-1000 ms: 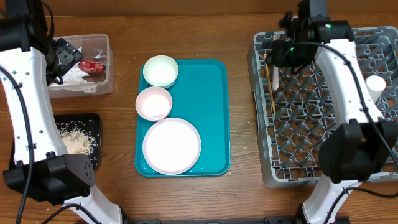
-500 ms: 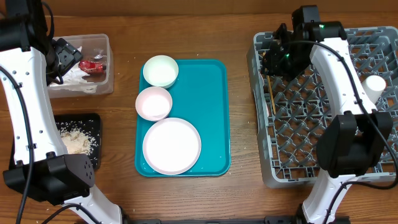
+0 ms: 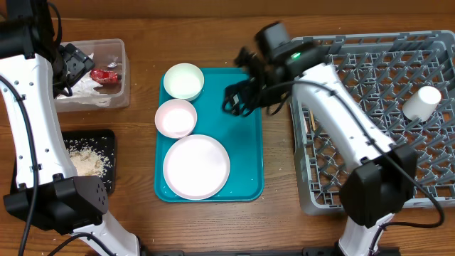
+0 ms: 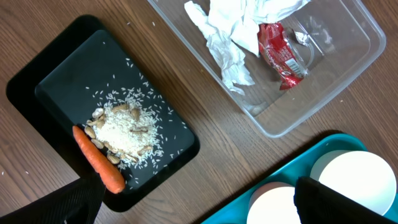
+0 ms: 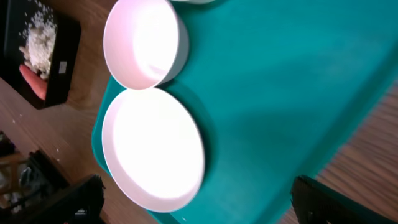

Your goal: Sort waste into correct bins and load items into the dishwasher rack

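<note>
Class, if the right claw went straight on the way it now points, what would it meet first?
Probably the bare teal tray, just beside the white plate; depth is unclear.

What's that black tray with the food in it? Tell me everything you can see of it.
The black tray is shallow and rectangular with rounded corners, and looks like plastic. It lies flat on the wooden table, near the clear tub but apart from it. In its middle sits a heap of rice and beige scraps, with loose grains scattered around. An orange carrot lies along one side, beside the heap.
</note>
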You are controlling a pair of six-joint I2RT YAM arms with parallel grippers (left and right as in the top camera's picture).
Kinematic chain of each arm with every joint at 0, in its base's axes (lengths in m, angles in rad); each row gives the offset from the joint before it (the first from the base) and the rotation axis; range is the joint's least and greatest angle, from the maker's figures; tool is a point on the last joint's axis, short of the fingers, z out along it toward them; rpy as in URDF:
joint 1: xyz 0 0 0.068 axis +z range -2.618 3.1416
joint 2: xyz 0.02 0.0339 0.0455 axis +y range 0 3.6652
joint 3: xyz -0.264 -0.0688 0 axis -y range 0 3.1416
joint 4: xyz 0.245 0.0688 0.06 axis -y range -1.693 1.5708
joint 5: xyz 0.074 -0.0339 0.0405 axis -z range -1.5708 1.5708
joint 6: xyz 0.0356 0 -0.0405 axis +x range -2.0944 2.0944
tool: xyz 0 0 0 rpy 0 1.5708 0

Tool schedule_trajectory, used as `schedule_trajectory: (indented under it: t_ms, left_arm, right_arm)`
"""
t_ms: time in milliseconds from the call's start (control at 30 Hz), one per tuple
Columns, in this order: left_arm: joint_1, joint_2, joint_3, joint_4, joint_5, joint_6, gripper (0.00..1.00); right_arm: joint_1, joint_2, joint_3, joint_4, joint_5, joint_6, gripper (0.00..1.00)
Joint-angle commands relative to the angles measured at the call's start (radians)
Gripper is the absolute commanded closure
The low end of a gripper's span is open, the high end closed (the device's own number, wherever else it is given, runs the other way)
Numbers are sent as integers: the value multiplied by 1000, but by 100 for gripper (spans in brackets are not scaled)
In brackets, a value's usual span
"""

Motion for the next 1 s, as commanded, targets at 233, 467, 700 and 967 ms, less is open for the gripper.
schedule_trajectory:
  t_ms: [233,467,700,967]
  left_arm:
    - [-2,-2,8,-2,-13,-20,0]
    - [-2,-2,8,-2,-13,-20,0]
    - [-2,-2,8,-2,-13,-20,0]
    - [-2,-2,8,-2,-13,-20,0]
  right_arm:
    - [160,-14,-93,122,29,107,0]
    - [121,-39,-48,64,238,286,0]
    - [95,-193,-32,-2,488,357,0]
    - [6,-283,-32,-107,858,468,0]
